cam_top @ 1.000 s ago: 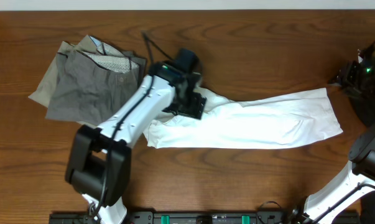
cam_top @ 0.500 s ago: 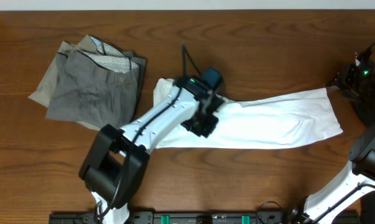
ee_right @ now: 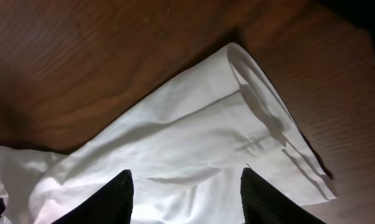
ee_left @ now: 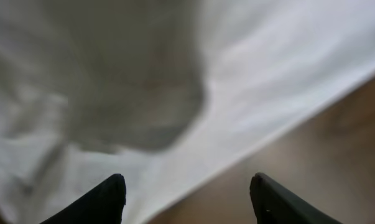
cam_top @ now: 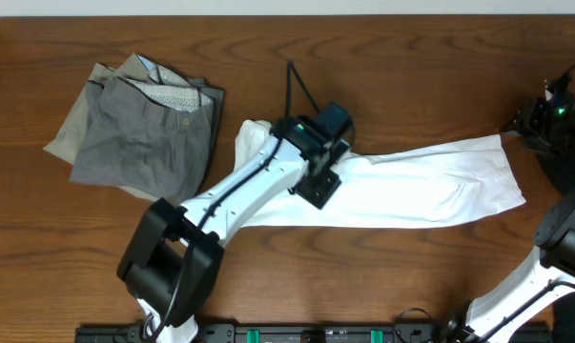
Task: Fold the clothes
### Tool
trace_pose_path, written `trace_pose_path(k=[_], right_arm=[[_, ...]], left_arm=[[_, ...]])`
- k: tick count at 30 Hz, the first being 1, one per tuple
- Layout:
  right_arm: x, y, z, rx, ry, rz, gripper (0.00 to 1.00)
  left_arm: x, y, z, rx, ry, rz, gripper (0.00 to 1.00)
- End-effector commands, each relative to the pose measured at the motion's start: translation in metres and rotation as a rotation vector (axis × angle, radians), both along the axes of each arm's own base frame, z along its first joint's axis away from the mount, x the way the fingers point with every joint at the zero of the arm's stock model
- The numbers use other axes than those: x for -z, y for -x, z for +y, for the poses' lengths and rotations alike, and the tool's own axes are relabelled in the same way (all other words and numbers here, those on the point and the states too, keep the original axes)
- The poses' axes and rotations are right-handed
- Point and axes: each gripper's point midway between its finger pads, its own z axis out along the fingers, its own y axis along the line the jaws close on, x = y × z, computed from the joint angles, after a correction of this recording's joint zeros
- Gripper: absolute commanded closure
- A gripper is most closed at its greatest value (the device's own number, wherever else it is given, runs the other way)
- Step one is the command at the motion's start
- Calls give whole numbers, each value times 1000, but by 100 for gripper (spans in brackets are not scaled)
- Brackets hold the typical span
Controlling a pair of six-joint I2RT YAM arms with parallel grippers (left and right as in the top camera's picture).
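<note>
Two tools, both w/ jaws apart, nothing between. Left tool (ee_left: pixel 187 186) hangs over white T-shirt (cam_top: pixel 411 186), at the part twd surface (cam_top: pixel 411 57) left edge. Right tool (ee_right: pixel 186 186) is above shirt's other end, by right edge. Shirt lies as a long band across surface middle. Grey-khaki trousers (cam_top: pixel 139 129) sit folded twd far-left corner, near the shirt.

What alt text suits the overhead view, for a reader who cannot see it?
A white T-shirt lies in a long band across a wooden table, the left gripper over its left part. Folded grey trousers lie further left.
</note>
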Motion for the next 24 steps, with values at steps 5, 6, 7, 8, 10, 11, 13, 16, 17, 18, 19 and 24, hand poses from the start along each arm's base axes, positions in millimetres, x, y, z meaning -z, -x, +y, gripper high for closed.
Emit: trace_pose_path(k=[5, 6, 7, 8, 10, 11, 13, 16, 17, 18, 19, 24], right_arm=[[3, -1, 6, -18, -12, 0, 46], [3, -1, 6, -18, -12, 1, 46], [3, -1, 6, -18, -12, 0, 46], [3, -1, 6, -18, -12, 0, 46], [3, -1, 6, -18, -13, 1, 46], [3, -1, 6, -18, -12, 1, 46], [3, -1, 6, -18, -12, 0, 46], [3, -1, 6, -18, -12, -1, 46], [3, -1, 6, -18, -12, 0, 46], [3, -2, 6, -18, -12, 0, 46], [3, -1, 6, -18, -12, 0, 46], [3, -2, 5, -18, -10, -3, 46]], left_arm=[[28, -15, 13, -5, -20, 44, 33], [32, -11, 10, -3, -7, 68, 34], [36, -7, 5, 3, 9, 95, 38], [38, -2, 1, 10, 24, 119, 51], [39, 9, -7, 22, 55, 170, 91], [38, 13, -9, 26, 62, 184, 94], [31, 21, -10, 37, 62, 195, 94], [16, 29, -12, 46, 64, 194, 94], [11, 32, -12, 49, 66, 196, 94], [7, 36, -11, 55, 64, 197, 94], [4, 38, -10, 55, 62, 200, 90], [2, 40, 5, 42, 10, 208, 54]])
